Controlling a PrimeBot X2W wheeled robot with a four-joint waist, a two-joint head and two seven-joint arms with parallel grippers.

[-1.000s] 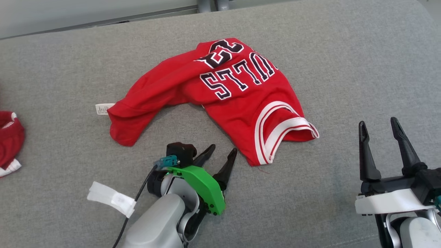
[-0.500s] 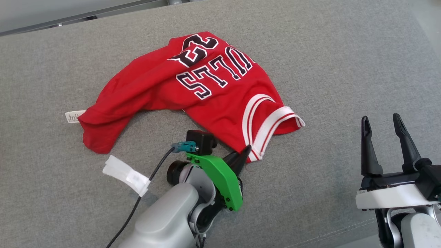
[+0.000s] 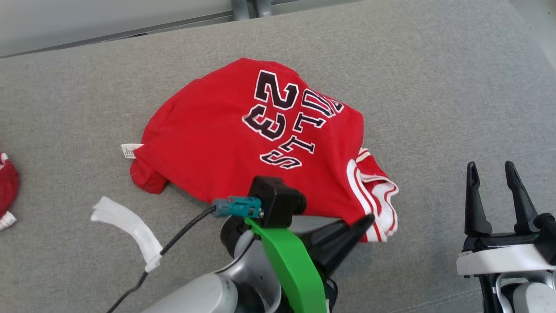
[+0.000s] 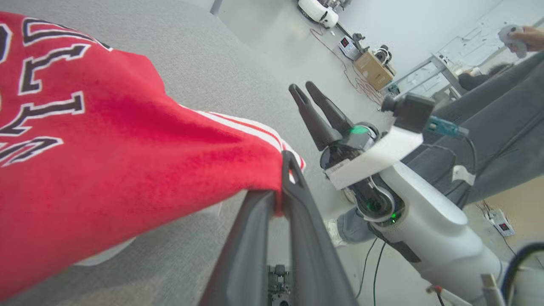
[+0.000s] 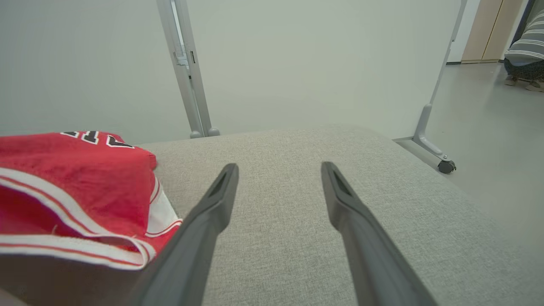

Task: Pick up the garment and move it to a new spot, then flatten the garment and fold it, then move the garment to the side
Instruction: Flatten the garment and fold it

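Observation:
A red jersey (image 3: 243,139) with the number 23 and white-trimmed edges lies partly lifted on the grey cushion (image 3: 434,87). My left gripper (image 3: 365,219) is shut on the jersey's near edge, holding the cloth (image 4: 140,170) raised off the surface; in the left wrist view the fabric is pinched between the two dark fingers (image 4: 293,178). My right gripper (image 3: 493,182) stands open at the lower right, apart from the jersey, with bare cushion between its fingers (image 5: 212,208). The jersey's striped hem (image 5: 85,238) lies to its left.
A white strip (image 3: 126,226) is wrapped on my left arm's cable at the lower left. Another red garment (image 3: 6,191) sits at the left edge. A metal frame leg on a wheel (image 5: 442,163) stands off the cushion's right side. A person's legs (image 4: 488,119) are beside the robot.
My left gripper has closed on the jersey's near edge and lifted it, so the cloth has turned over toward the near side. The camera has shifted. The right gripper stays open.

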